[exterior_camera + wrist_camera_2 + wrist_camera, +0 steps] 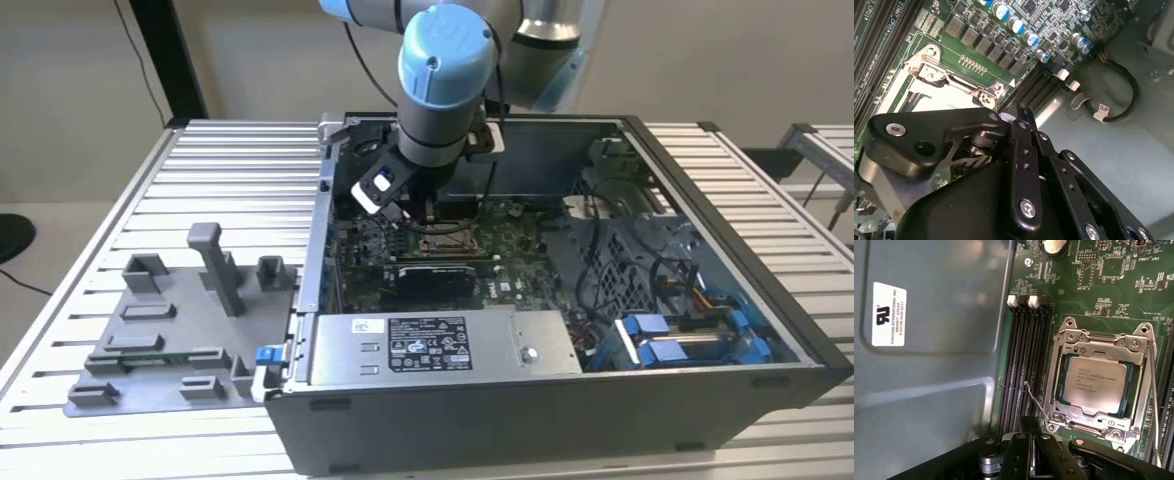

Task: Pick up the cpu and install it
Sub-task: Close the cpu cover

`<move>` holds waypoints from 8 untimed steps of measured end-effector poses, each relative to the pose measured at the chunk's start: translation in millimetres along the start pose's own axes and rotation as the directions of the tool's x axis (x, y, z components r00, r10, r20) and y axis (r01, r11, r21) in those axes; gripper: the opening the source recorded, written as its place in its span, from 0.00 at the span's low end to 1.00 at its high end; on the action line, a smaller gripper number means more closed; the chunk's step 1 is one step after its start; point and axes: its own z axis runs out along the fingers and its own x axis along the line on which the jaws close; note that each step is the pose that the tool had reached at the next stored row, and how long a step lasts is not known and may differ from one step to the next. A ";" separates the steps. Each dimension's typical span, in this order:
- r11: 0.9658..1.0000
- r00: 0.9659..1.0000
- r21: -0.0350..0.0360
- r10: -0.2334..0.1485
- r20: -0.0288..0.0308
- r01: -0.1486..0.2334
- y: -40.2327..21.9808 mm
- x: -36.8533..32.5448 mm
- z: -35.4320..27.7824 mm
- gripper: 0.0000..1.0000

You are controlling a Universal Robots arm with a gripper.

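The gripper [1029,429] hangs low inside the computer case [534,410], close over the motherboard [1114,295]. It is closed, and nothing is seen in its hold. In the first wrist view a thin wire lever [1036,401] slants just beside it, from the corner of the socket frame [1054,375] out across the memory slots [1021,370]. Beyond that, the cpu [1095,382] lies flat inside the frame, silvery top up, with the frame around all four of its edges. Whether the frame is latched down cannot be told.

Judgement: fetching and seating appear done, and the step in hand concerns securing the chip at the socket. Any further move calls for fine alignment with the lever and clearance from the frame and slots. Farthest off, outside the case on the exterior view's left, a grey tray [147,350] rests on the slatted table [240,170].
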 end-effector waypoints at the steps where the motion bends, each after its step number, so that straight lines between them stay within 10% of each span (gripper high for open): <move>1: 1.000 1.000 0.000 0.000 0.000 0.000 0.0 -0.3 0.4 0.00; 8: 1.000 1.000 0.001 0.000 0.000 0.000 -0.1 -2.9 1.1 0.00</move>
